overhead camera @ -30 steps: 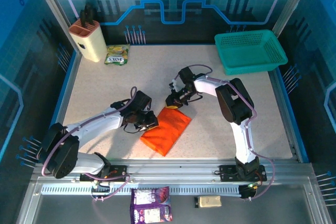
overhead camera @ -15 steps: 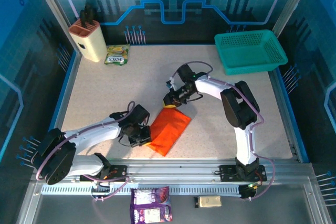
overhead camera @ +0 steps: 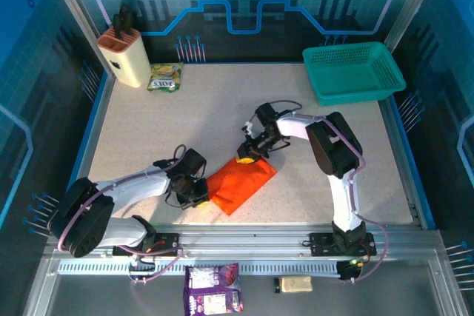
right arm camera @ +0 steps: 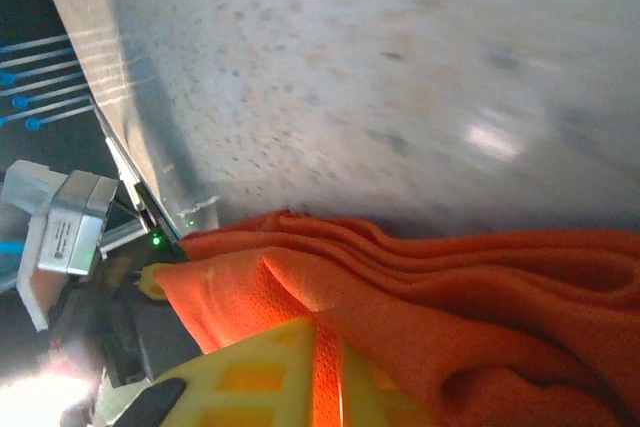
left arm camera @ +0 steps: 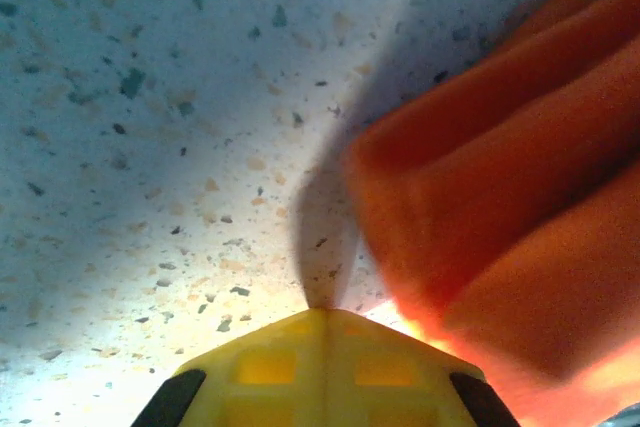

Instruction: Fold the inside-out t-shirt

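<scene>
We see our left gripper [left arm camera: 322,319] at 6 o'clock, its yellow jaws pressed together. The orange t-shirt [left arm camera: 500,207], blurred and lying in stacked folds, fills 2 to 5 o'clock. The speckled tabletop [left arm camera: 150,127] spreads from 8 to 12.

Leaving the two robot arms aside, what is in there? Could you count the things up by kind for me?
T-shirts: 1, the orange t-shirt
Baskets: 1, the teal mesh basket
Knife blocks: 1, the beige knife block
Packets: 2, the green packet and the purple packet
Small boxes: 1, the tan box
Total: 6
</scene>
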Available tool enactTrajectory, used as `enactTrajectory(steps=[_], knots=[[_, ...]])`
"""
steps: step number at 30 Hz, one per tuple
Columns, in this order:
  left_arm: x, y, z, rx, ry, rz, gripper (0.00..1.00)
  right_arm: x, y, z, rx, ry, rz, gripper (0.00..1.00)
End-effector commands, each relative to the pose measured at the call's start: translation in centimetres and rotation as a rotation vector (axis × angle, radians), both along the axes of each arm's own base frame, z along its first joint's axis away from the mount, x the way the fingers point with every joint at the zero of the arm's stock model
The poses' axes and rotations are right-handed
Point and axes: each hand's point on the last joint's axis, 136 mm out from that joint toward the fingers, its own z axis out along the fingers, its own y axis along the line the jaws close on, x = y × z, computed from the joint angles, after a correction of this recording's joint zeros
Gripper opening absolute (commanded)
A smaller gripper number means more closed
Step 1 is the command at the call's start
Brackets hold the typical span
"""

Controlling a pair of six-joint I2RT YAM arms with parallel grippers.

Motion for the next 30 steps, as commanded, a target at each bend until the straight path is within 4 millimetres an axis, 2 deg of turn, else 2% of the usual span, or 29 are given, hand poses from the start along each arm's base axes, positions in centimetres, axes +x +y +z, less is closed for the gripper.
enactTrajectory(steps=[1, 5, 12, 17, 21, 24, 27, 30], knots=[[3.8, 0.0, -0.3, 0.008, -0.081, 0.001, 0.05, -0.1, -3.2, -1.1, -0.098, 0.006, -0.083, 0.13], [7.6, -1.1, -0.4, -0.021, -0.104, -0.026, 0.04, -1.9, -4.8, -0.4, -0.113, 0.001, -0.123, 0.14], [13.7, -2.8, 0.0, -0.079, -0.15, -0.051, 0.04, -4.7, -6.5, 1.1, -0.13, -0.021, -0.2, 0.15], [16.8, -5.1, 1.7, -0.197, -0.21, -0.08, 0.04, -4.0, -7.3, 2.7, -0.152, -0.087, -0.25, 0.15], [17.5, -6.8, 1.9, -0.29, -0.203, -0.075, 0.05, -3.1, -7.8, 3.5, -0.169, -0.126, -0.287, 0.16], [17.6, -6.5, 1.6, -0.273, -0.204, -0.063, 0.05, -2.7, -8.1, 4.0, -0.171, -0.148, -0.302, 0.16], [17.6, -4.5, 1.8, -0.166, -0.218, -0.043, 0.07, -2.6, -8.7, 4.2, -0.191, -0.165, -0.315, 0.16], [17.6, -2.8, 3.9, -0.076, -0.27, -0.039, 0.09, -2.8, -9.6, 4.0, -0.24, -0.178, -0.326, 0.16]])
